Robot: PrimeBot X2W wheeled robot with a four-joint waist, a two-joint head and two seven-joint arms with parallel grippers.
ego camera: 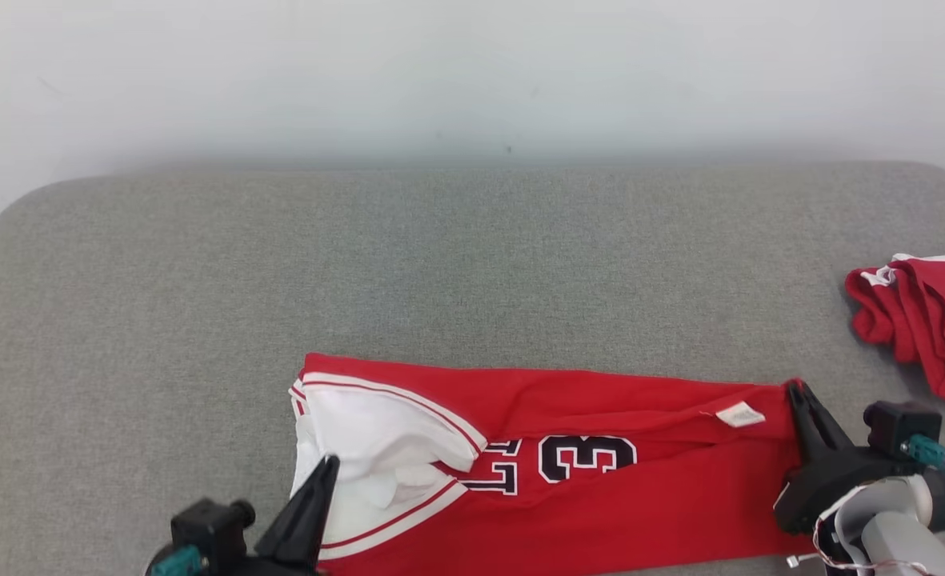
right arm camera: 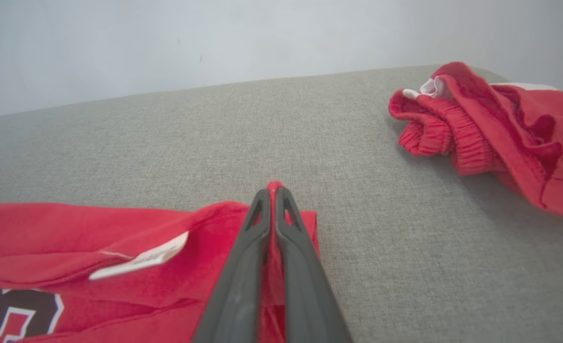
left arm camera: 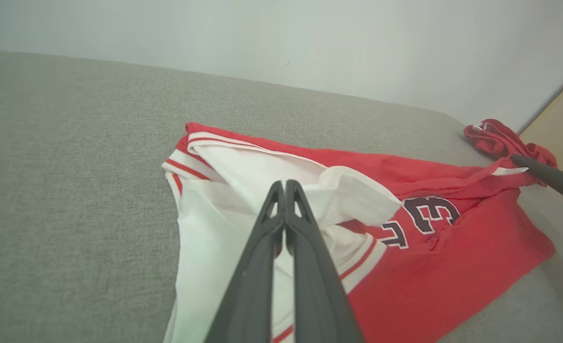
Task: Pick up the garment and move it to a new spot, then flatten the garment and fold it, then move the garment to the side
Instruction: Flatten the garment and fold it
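Note:
The garment (ego camera: 600,496) is a red jersey with white trim and dark numbers, lying as a long band across the near part of the grey padded surface (ego camera: 472,264). My right gripper (ego camera: 794,388) is shut on the garment's far right corner, and red cloth (right arm camera: 272,267) shows between its fingers. A white label (right arm camera: 143,259) lies just left of it. My left gripper (ego camera: 330,462) is shut, with its tips over the white inner side (left arm camera: 224,190) at the garment's left end. Whether it pinches cloth there I cannot tell.
A second red garment (ego camera: 928,320) lies crumpled at the right edge of the surface, close to my right arm. The surface's far half and left side are bare grey fabric up to a pale wall (ego camera: 472,72). A tan panel (left arm camera: 562,124) stands past the right end.

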